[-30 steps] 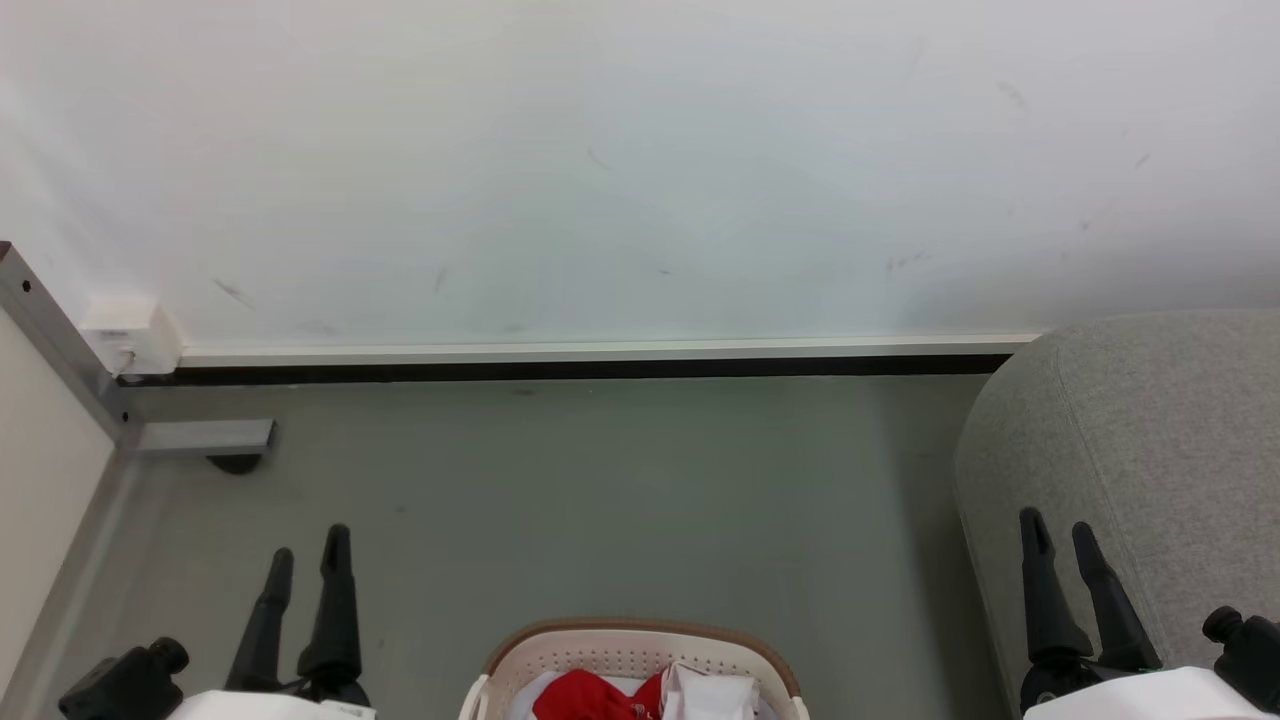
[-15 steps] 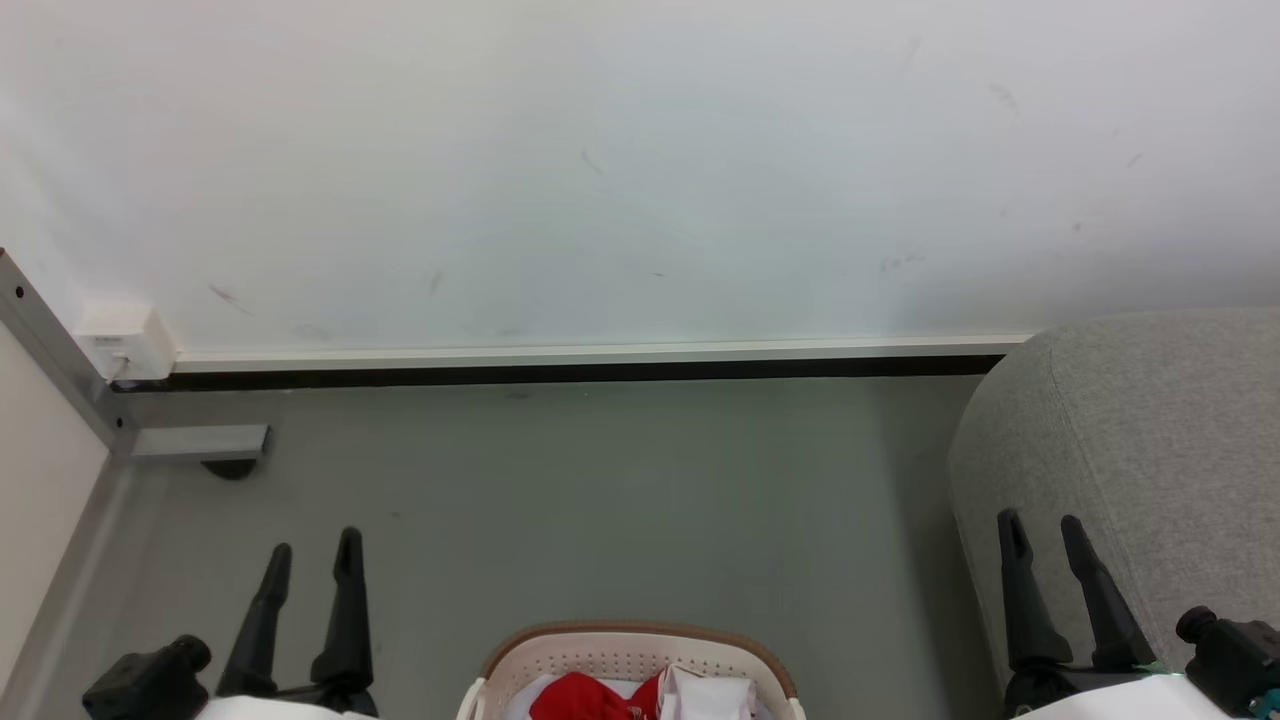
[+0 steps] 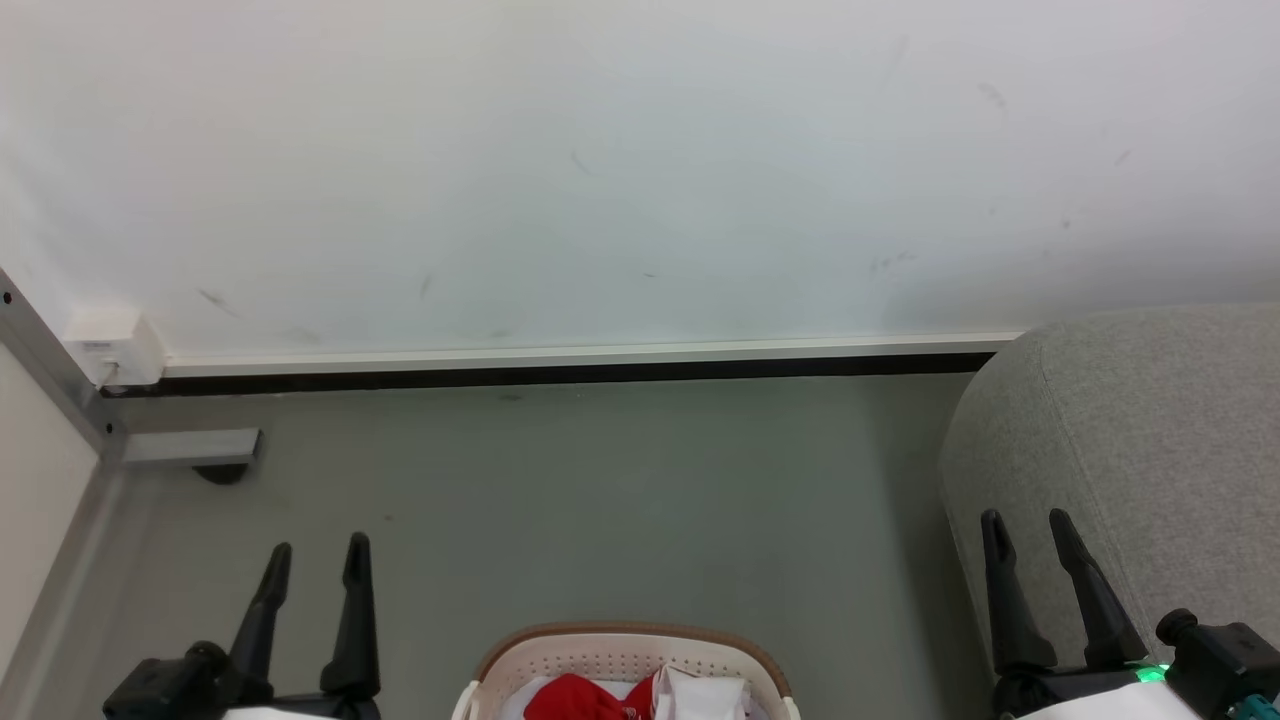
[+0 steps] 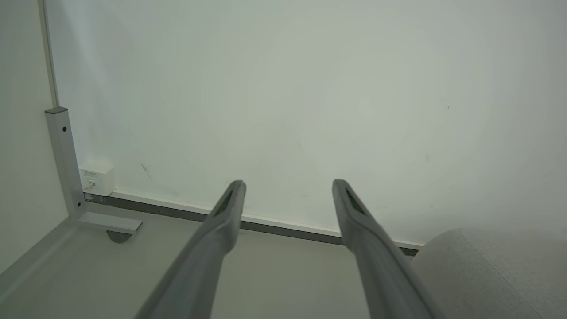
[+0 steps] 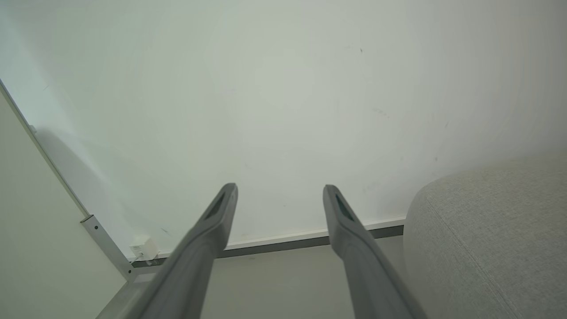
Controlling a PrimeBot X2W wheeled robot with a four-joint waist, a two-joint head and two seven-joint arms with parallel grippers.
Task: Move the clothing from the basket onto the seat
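A white wall [image 3: 640,170], faintly scuffed with dark marks, fills the far side and ends in a white skirting strip [image 3: 580,353] over a dark gap. The floor [image 3: 600,500] is plain grey-green. At far left a grey metal frame [image 3: 190,447] edges a pale panel [image 3: 30,480], and a small white box [image 3: 110,340] sits on the wall beside it. A light grey sofa [image 3: 1150,430] stands at right.

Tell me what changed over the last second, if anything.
The whole head view slid slightly left, so the camera turned; no things moved. Both claws edged inward: the left claw rightward, the right claw leftward. Both stayed open and empty; the clothing stayed in the basket, off the seat.
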